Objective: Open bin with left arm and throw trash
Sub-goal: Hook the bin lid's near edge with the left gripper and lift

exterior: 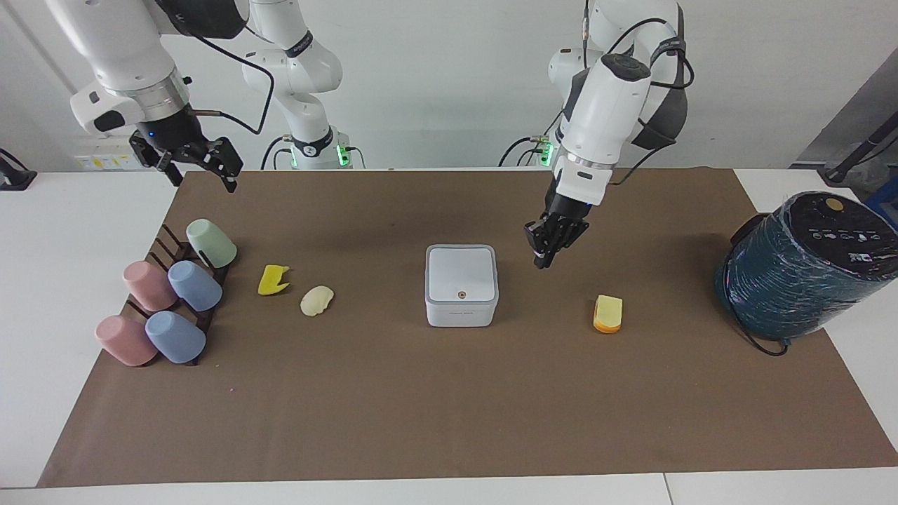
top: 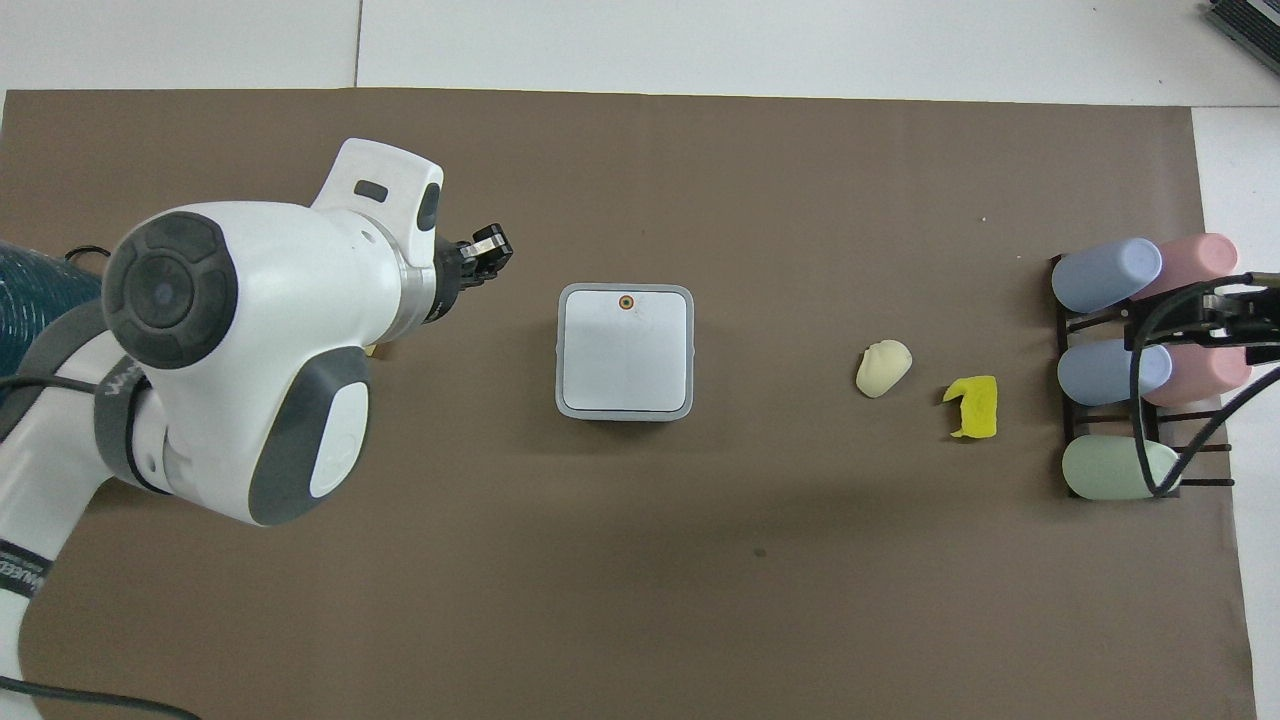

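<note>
The right gripper (exterior: pixel 203 167) hangs spread wide over the mat's edge by the cups (exterior: pixel 168 301). The bin (exterior: pixel 461 285) sits mid-table, lid down, scraps (exterior: pixel 274 279) beside it. The left gripper (exterior: pixel 546 254), pinched narrow, hovers just beside the bin.

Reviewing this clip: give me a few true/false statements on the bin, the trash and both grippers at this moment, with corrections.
1. The bin has its lid down. True.
2. The left gripper touches the bin's button. False: it hangs in the air beside the bin, apart from it.
3. All three scraps lie on the table. True: the jagged yellow scrap, cream oval and yellow-orange block.
4. The right gripper holds a cup. False: it is open, holding nothing.
</note>
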`<move>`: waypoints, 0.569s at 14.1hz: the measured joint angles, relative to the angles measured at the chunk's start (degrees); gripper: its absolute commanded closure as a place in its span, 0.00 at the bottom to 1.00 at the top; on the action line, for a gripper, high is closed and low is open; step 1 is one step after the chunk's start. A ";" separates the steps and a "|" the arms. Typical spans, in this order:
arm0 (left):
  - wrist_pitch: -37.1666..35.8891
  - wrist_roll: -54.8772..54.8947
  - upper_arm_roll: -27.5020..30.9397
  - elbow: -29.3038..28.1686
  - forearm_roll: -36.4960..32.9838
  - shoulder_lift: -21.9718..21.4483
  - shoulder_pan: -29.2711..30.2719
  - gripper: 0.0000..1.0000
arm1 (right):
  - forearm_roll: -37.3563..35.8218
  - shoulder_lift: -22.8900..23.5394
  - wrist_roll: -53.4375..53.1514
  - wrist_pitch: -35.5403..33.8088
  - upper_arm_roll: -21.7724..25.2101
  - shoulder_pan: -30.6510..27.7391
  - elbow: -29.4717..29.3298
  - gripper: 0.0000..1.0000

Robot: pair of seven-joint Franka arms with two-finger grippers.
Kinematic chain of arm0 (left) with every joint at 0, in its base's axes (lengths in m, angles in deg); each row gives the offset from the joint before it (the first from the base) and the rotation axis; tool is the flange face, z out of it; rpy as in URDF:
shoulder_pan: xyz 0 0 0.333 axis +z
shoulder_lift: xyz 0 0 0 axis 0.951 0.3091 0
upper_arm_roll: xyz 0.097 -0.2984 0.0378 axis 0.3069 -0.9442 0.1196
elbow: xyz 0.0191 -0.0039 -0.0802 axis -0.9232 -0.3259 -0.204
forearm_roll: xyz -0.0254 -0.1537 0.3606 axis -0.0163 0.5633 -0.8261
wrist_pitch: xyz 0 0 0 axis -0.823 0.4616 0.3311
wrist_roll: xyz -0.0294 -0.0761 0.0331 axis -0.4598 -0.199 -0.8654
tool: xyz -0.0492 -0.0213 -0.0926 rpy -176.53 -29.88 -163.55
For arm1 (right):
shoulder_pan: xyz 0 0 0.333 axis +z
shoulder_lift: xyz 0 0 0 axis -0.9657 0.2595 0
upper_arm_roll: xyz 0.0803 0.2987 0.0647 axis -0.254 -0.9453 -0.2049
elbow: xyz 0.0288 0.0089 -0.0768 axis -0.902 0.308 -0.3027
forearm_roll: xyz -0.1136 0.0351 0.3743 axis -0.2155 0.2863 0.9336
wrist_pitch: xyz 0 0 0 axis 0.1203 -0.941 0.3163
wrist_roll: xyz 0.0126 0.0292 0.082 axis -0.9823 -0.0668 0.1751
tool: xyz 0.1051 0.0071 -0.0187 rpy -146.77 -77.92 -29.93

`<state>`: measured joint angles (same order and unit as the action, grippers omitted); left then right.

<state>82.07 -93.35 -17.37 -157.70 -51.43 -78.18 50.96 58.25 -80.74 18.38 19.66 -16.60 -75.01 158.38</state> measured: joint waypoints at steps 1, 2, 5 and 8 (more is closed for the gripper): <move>2.02 -1.58 0.01 -0.70 0.03 0.57 -0.86 0.87 | 0.00 0.00 0.00 0.00 0.00 0.00 0.00 0.00; 3.67 -2.84 0.00 -1.07 0.06 1.28 -1.56 0.90 | 0.00 0.00 0.00 0.04 -0.01 0.00 0.00 0.00; 7.69 -4.54 0.04 -1.52 0.19 3.10 -2.71 0.97 | 0.00 0.00 0.00 1.82 -0.11 0.01 0.30 0.00; 9.62 -4.70 0.02 -1.71 1.75 3.96 -3.97 0.99 | 0.00 0.00 0.00 2.68 -0.12 0.03 0.65 0.00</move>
<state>91.69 -98.05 -17.35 -159.41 -49.68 -74.23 46.99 58.25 -80.74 18.38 22.35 -16.71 -74.99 159.02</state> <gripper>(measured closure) 0.965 0.000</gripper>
